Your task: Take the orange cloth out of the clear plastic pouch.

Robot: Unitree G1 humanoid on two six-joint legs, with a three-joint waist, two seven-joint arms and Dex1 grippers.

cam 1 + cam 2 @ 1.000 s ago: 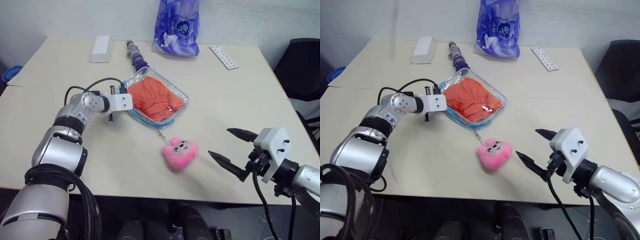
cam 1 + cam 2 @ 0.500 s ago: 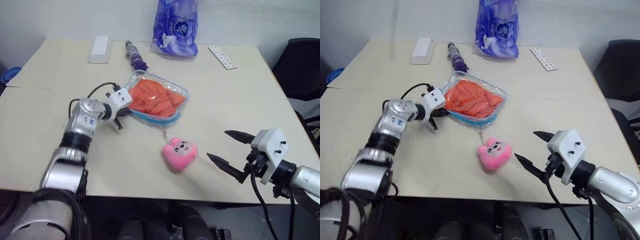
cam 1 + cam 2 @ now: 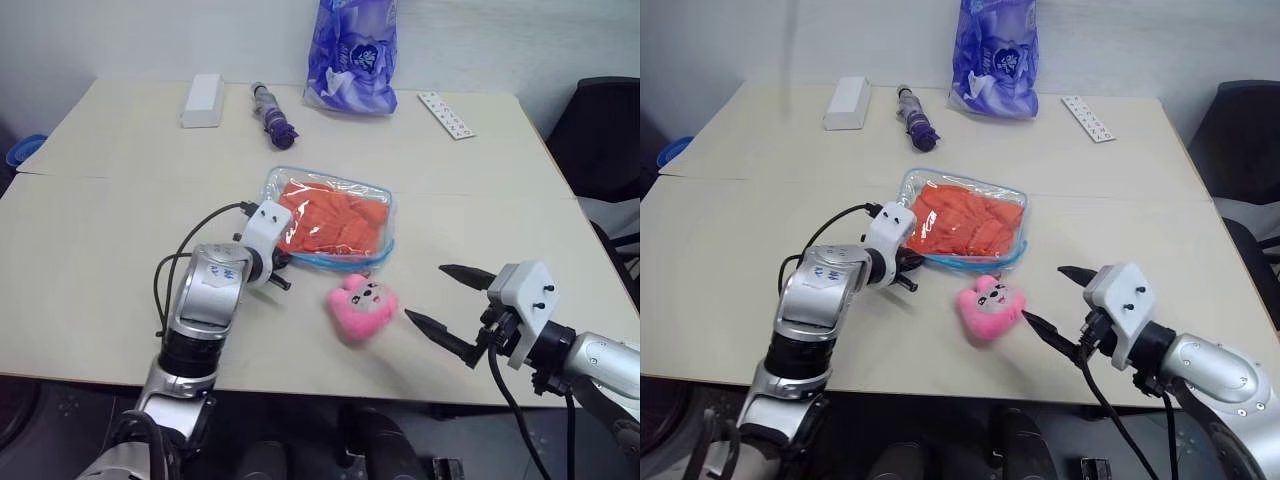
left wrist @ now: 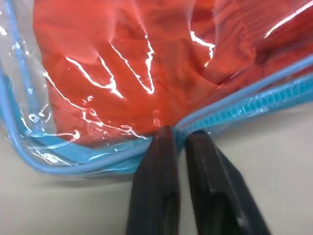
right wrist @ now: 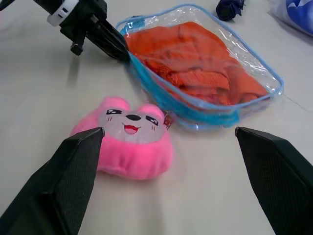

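The clear plastic pouch (image 3: 372,196) with light blue edging lies flat mid-table, and the orange cloth (image 3: 335,220) is bunched inside it. My left gripper (image 3: 283,264) is at the pouch's near left corner. In the left wrist view its black fingers (image 4: 156,186) stand almost together, tips pinched on the blue zipper edge (image 4: 254,95). A pink plush charm (image 3: 360,305) lies just in front of the pouch. My right gripper (image 3: 425,293) hovers to the right of the plush, open and holding nothing.
A purple-blue printed bag (image 3: 352,55) stands at the table's far edge. A white box (image 3: 202,98) and a dark purple cylinder (image 3: 272,110) lie to its left, a white strip (image 3: 446,113) to its right. A black chair (image 3: 605,140) stands beyond the right edge.
My left gripper has dragged the pouch toward the front and right, turning it square to the table edge. The left elbow swung inward. The right gripper has stayed open in place.
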